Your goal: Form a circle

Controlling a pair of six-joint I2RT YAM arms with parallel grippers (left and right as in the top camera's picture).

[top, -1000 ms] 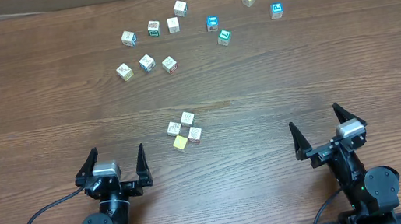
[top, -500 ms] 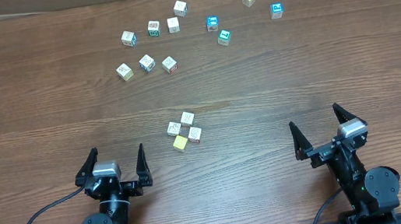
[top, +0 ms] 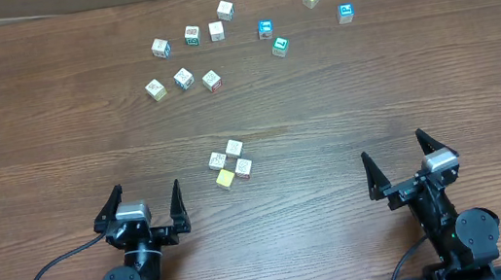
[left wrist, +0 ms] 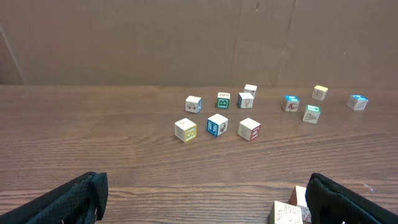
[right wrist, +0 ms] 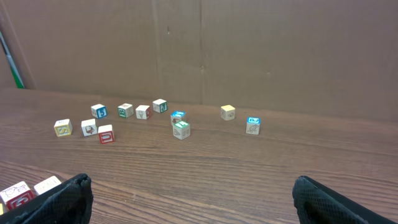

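Four cubes of the circle [top: 230, 163] sit clustered btw. left gripper [top: 147, 187] & right gripper [top: 392, 146], nearer the left one, touching neither; both claws are spread wide, empty.

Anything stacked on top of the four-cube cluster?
Nothing. The cluster is one flat layer on the table, with the yellow cube on its near side. The bottom faces are hidden.
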